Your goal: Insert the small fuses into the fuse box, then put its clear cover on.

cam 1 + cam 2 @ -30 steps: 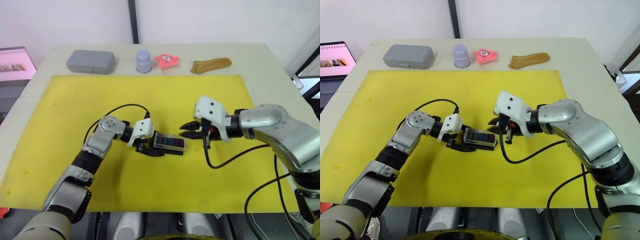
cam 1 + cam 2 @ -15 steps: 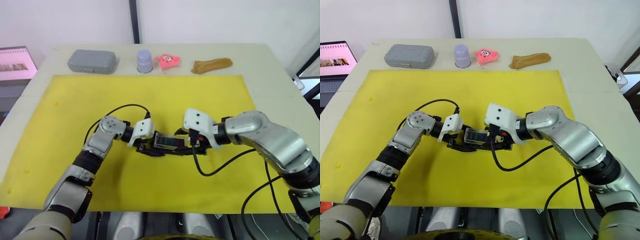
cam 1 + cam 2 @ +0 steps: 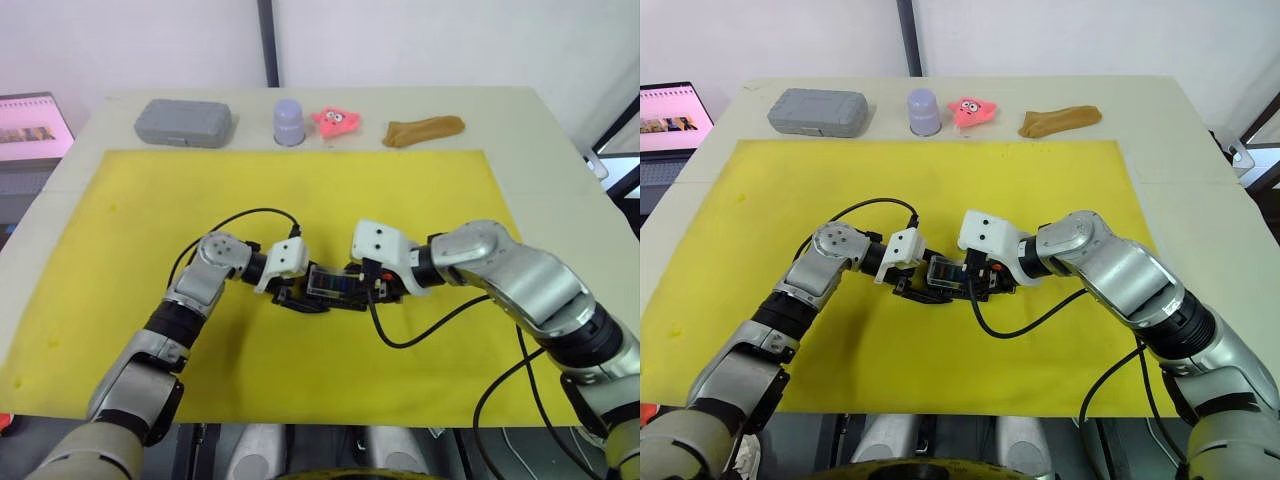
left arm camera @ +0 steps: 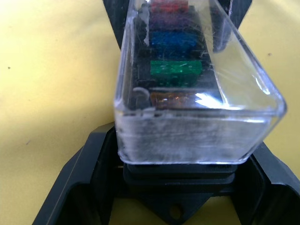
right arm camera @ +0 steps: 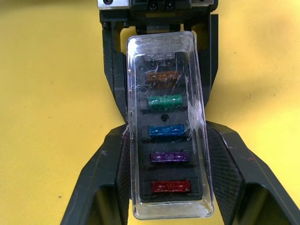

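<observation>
Two grippers meet at mid-mat, end to end, with the fuse box (image 5: 169, 140) between them. The left gripper (image 3: 300, 297) clamps one end of the box; the right gripper (image 5: 168, 187) has its fingers (image 5: 105, 178) closed against the box's sides at the other end. The cover (image 4: 197, 93) sits on top (clear, scuffed). Under it, six fuses (image 5: 165, 101) stand in a row in the box's slots.

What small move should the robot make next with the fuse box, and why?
Probably press the clear cover squarely down onto the fuse box. The small fuses already sit in their slots under it, and both pincers, left and right, flank the box at opposite ends, so seating the lid looks like what remains.
</observation>
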{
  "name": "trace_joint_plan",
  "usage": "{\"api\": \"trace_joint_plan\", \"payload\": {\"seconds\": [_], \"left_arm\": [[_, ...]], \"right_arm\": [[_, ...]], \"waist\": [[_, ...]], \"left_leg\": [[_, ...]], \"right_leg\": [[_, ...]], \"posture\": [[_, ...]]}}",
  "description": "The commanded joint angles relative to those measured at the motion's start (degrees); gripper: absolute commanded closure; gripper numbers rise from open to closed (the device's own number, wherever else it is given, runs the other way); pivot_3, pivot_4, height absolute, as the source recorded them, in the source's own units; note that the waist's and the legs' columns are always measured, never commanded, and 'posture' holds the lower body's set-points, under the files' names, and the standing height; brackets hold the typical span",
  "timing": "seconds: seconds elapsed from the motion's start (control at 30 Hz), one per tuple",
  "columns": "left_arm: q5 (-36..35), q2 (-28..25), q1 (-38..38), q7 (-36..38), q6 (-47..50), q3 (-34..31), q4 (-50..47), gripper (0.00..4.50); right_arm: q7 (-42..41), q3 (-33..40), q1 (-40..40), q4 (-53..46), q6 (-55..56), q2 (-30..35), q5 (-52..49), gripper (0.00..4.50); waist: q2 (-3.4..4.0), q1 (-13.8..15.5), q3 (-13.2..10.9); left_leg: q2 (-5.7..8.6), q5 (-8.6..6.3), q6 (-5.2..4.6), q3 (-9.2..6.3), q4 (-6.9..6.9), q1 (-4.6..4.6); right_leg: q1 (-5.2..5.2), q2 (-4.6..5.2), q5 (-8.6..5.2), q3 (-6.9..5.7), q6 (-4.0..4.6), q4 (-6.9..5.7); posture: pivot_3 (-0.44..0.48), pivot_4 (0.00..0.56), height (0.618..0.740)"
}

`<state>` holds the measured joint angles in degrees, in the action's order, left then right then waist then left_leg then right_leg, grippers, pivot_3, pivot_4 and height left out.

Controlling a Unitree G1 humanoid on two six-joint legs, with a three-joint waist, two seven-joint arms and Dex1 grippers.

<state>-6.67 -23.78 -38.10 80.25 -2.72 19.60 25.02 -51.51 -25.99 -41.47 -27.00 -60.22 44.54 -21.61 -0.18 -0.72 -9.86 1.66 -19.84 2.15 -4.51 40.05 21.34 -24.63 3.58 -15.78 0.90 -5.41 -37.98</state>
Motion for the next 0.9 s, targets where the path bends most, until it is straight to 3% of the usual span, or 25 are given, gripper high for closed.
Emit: {"api": "trace_joint_plan", "payload": {"seconds": [0.03, 0.4, 0.9], "left_arm": [[1.68, -0.48, 0.78, -0.62, 0.79, 0.8, 0.23, 1.92], [2.27, -0.48, 0.9, -0.37, 0.33, 1.32, 0.31, 1.92], [2.15, -0.58, 1.09, -0.62, 0.53, 1.02, 0.08, 1.92]], "right_arm": [[0.17, 1.61, -2.18, -1.99, -1.51, -0.42, -0.47, 2.79], [0.5, -2.02, -8.17, -2.44, -7.44, -0.61, 0.1, 2.79], [0.93, -3.76, -7.8, -2.92, -11.53, -1.09, -0.95, 2.79]], "waist": [[0.0, -0.01, 0.0], [0.0, -0.02, 0.0], [0.01, -0.02, 0.01]], "left_leg": [[0.0, 0.0, 0.0, 0.0, 0.0, 0.0], [0.0, 0.01, 0.02, -0.01, 0.0, 0.01], [0.0, 0.02, 0.03, 0.0, 0.0, 0.0]], "right_leg": [[0.0, 0.0, 0.0, 0.0, 0.0, 0.0], [-0.01, 0.0, 0.0, 0.0, 0.0, 0.0], [-0.01, 0.0, 0.0, 0.0, 0.0, -0.01]], "posture": [[0.0, 0.15, 0.74], [0.0, 0.15, 0.74], [0.0, 0.15, 0.74]]}}
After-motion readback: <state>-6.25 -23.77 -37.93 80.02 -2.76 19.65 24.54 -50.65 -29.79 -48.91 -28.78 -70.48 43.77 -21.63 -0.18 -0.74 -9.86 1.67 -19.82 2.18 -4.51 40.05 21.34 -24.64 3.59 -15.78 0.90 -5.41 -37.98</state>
